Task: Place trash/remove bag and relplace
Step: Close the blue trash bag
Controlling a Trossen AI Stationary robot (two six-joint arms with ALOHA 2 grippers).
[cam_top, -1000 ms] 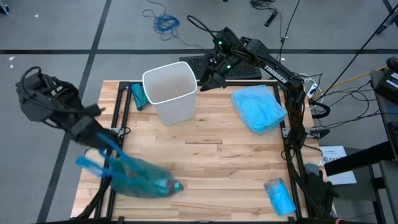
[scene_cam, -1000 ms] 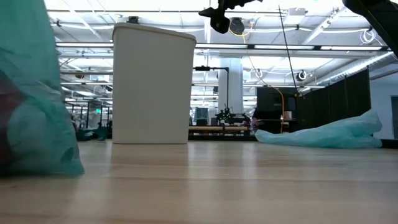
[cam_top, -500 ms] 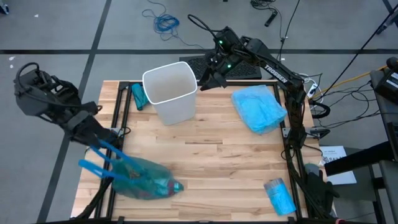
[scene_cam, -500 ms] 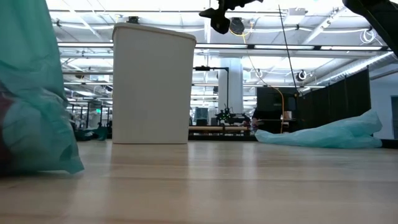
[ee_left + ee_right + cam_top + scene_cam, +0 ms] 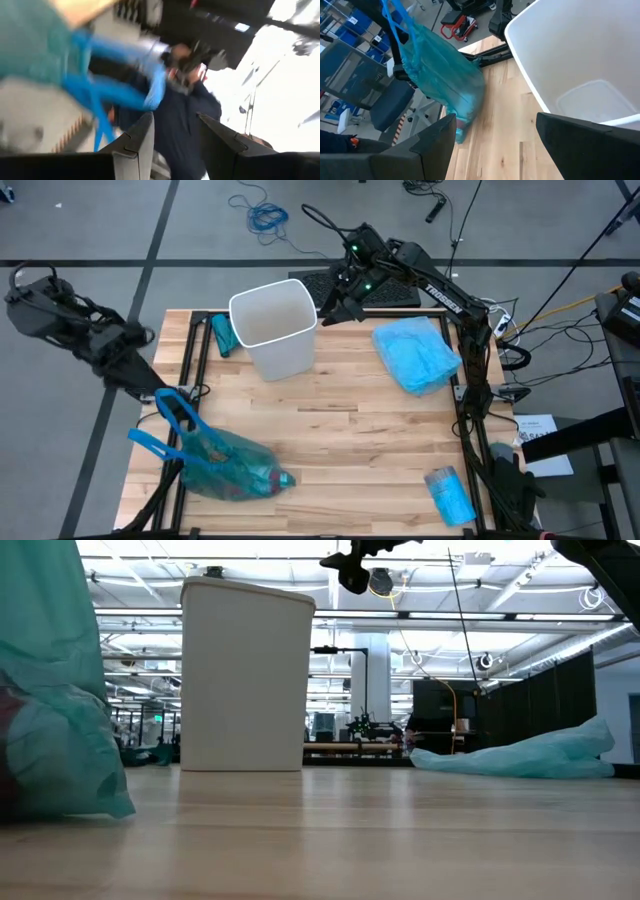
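the left gripper (image 5: 140,372) hangs off the tabletop's left edge, just beyond the blue handles of the full teal bag (image 5: 225,465). its jaws stand partly apart and nothing lies between them in the left wrist view; the handle loops sit ahead of the jaws, not inside them. the full teal bag rests on the tabletop (image 5: 350,470) near the front-left corner, with the trash (image 5: 262,476) showing dimly through the film; single items cannot be told apart.

the white bin (image 5: 274,328) stands upright near the rear edge, left of centre, and carries no liner; its inside is bare in the right wrist view. a small teal item (image 5: 221,334) lies beside it at the rear-left corner; what it is cannot be told.

the right gripper (image 5: 330,310) hovers just beside the bin's right rim, jaws wide apart and holding nothing. a fresh blue bag (image 5: 417,353) lies flat near the right edge, and a folded blue packet (image 5: 449,493) lies near the front-right corner.

judged step: the filled bag is out of the bin and set down; replacement is not yet begun.

next move, as a judgement: one gripper must pick up the fresh blue bag by a single layer, open its mouth, and draw it over the bin rim. the thin film is likely to slip or bunch, so the other arm should steady the bin.
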